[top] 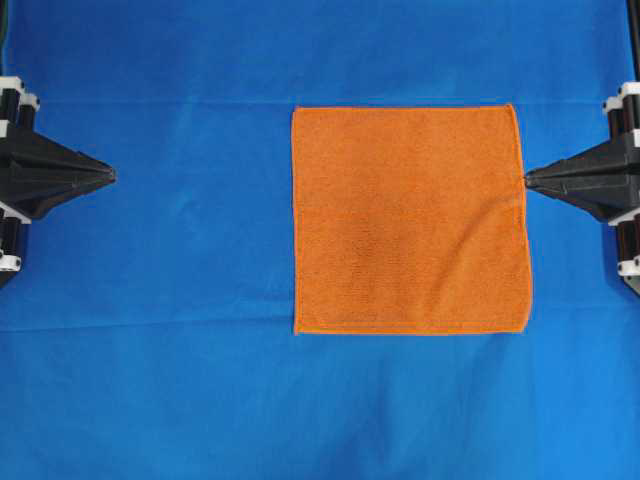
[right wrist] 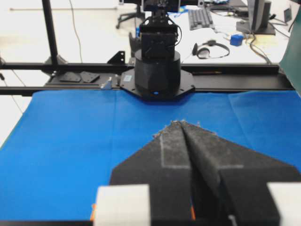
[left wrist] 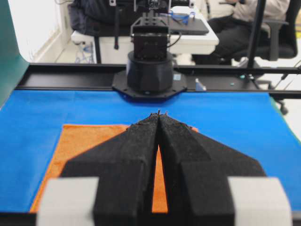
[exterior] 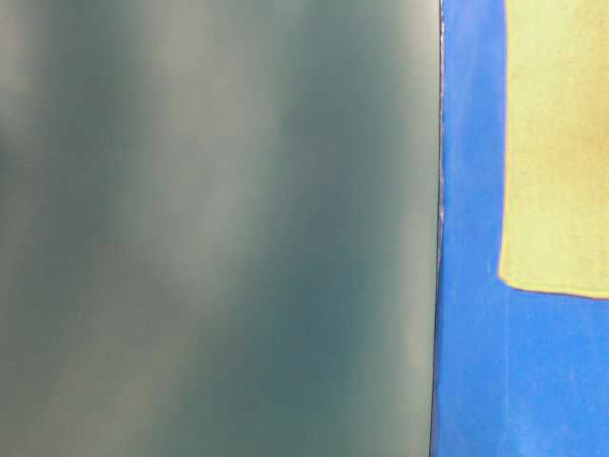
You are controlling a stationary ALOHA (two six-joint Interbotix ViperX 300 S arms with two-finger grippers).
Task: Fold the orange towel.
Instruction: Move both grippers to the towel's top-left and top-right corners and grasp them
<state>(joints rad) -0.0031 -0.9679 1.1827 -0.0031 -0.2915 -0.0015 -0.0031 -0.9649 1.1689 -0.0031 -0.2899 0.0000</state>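
Observation:
The orange towel lies flat and unfolded, a full square on the blue cloth, right of centre. My right gripper is shut, its tip high above the table, only seeming from overhead to meet the upper part of the towel's right edge; no cloth shows between the fingers. My left gripper is shut at the far left, well apart from the towel. In the left wrist view the towel spreads under and beyond the shut gripper. The right wrist view shows the shut gripper and only a thin sliver of the towel.
A blue cloth covers the whole table. The opposite arm's base stands at the far edge, as does the base in the right wrist view. A blurred grey-green surface fills most of the table-level view.

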